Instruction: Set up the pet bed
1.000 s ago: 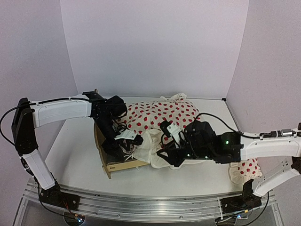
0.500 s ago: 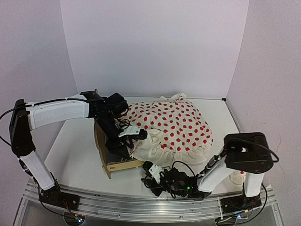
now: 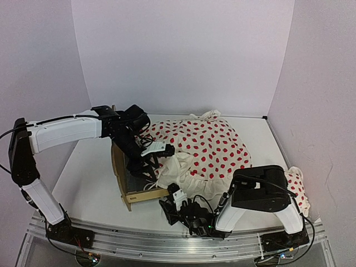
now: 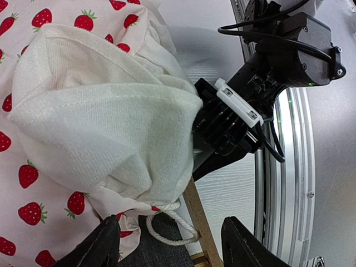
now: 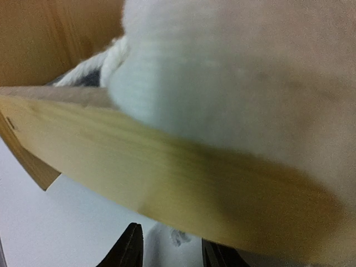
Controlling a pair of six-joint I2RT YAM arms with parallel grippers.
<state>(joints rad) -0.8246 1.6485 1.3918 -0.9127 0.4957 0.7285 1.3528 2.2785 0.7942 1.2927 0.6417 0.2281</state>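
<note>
1. Overhead, plain pale lilac walls (image 3: pixel 183 55) close the scene in on three sides.
2. Below them lies the white desk (image 3: pixel 89 178), with a metal rail (image 3: pixel 167 245) along its near edge.
3. On the desk, a white ruffled duvet (image 3: pixel 206 147) with red dots spreads over its middle. Its cream underside is bunched up at the near-left end, over the bed's right side.
4. The pet bed (image 3: pixel 146 194) stands left of centre on the desk, half covered by that duvet. It is light plywood, with a taller board on its left and a low rail facing the arms. The left wrist view shows its dark grey fabric base (image 4: pixel 150 250).
5. The left gripper (image 3: pixel 149 166) hangs over the bed's open part. Its jaws are wide apart and grip nothing.
6. The right gripper (image 3: pixel 166 204) sits low on the desk, just beside the bed's near rail. Its jaws are apart, with nothing between them.
7. A small red-dotted pillow (image 3: pixel 297 186) lies at the far right, well apart from the bed.
8. A white cord (image 4: pixel 167 228) loops from the duvet onto the grey base.
</note>
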